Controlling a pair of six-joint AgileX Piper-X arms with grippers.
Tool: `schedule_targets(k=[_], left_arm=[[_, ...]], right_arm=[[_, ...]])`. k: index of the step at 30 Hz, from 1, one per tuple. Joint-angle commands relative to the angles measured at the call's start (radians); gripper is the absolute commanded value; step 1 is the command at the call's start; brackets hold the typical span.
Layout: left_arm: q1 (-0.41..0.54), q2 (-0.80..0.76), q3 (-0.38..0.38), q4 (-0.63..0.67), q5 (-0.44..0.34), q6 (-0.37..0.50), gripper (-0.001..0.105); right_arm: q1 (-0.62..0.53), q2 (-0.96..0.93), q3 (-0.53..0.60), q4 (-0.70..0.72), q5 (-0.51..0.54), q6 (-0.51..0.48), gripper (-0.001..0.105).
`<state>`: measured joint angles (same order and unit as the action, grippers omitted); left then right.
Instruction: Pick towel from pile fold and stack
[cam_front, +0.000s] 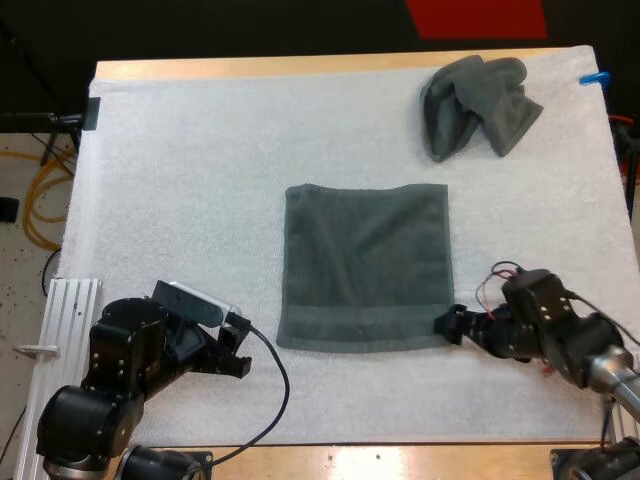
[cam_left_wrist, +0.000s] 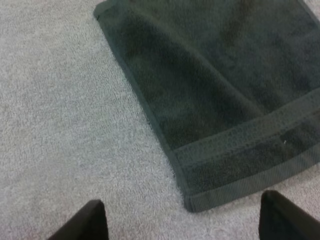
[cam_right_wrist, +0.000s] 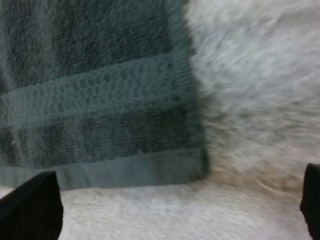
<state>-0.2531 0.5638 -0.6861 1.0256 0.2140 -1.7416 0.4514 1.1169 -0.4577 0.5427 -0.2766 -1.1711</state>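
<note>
A dark grey-green towel (cam_front: 365, 265) lies spread flat in the middle of the white mat (cam_front: 200, 180). A second, crumpled towel (cam_front: 478, 105) sits at the far right. My left gripper (cam_front: 238, 352) hangs high above the mat just left of the flat towel's near-left corner (cam_left_wrist: 192, 202), fingers (cam_left_wrist: 82, 222) wide apart and touching nothing. At the towel's near-right corner (cam_right_wrist: 197, 165) my right gripper (cam_front: 450, 325) stands open, its fingertips (cam_right_wrist: 32, 205) straddling that corner close above the mat.
The wooden table edge (cam_front: 400, 458) runs along the front just behind both arms. An aluminium rail (cam_front: 65, 310) lies off the mat's left side. Bare mat stretches across the far left.
</note>
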Motion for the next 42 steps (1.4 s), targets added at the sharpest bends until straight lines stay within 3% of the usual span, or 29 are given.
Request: schedule_targets(k=[1,8,12,21,27,29,31,36,42], left_arm=[[0.001,-0.004,-0.002,-0.007,0.007,-0.008,0.061],[0.001,-0.004,-0.002,-0.007,0.007,-0.008,0.061],[0.001,-0.004,-0.002,-0.007,0.007,-0.008,0.061],[0.001,-0.004,-0.002,-0.007,0.007,-0.008,0.061],[0.001,0.018,0.008,-0.007,-0.001,-0.008,0.061],[0.001,0.038,0.024,-0.007,-0.001,-0.008,0.061],[0.001,0.061,0.041,-0.016,0.003,-0.008,0.061],[0.001,0.142,0.061,-0.034,0.019,-0.008,0.061],[0.001,0.252,0.061,-0.164,0.03,-0.014,0.061]], right_arm=[[-0.006,0.039,0.0,-0.036,-0.045,0.017,0.094],[-0.006,0.181,0.0,-0.176,-0.18,0.077,0.094],[-0.006,0.208,0.0,-0.217,-0.203,0.124,0.092],[-0.006,0.209,0.004,-0.168,-0.165,0.158,0.047],[-0.006,0.209,0.004,-0.137,-0.109,0.136,0.021],[-0.006,0.209,0.004,-0.137,-0.085,0.126,0.006],[-0.006,0.209,0.004,-0.137,-0.082,0.108,0.0],[-0.006,0.209,0.004,-0.137,-0.082,0.096,0.0],[-0.006,0.209,0.004,-0.137,-0.082,0.094,0.0]])
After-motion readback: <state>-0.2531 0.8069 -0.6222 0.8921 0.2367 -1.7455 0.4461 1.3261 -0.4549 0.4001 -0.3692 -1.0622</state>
